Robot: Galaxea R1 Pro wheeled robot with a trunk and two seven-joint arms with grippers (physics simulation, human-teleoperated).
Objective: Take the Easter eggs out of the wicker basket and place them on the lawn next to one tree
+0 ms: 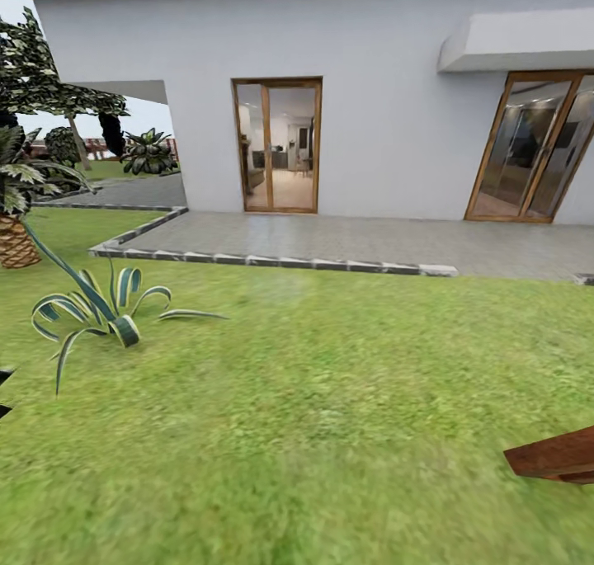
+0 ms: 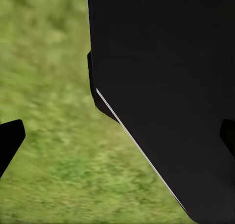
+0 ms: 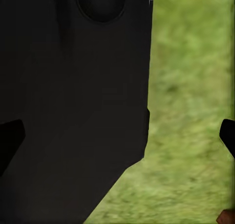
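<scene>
Closest to the head camera lies the lawn, mottled green grass running from the robot's feet to a grey paved patio in front of a white house with glass doors. A striped spiky plant grows in the grass ahead and to the left. A reddish-brown wooden corner pokes in low on the right; what it belongs to cannot be told.

Each wrist camera shows a large black part of the robot's own body with blurred grass beside it. The left pincer and right pincer each show dark fingertips at opposite edges, spread wide apart and holding nothing.

No basket, eggs or pale straight trunk is in sight, so the robot appears to be travelling or searching. The next move likely calls for turning away from the house until the wicker basket is found.
</scene>
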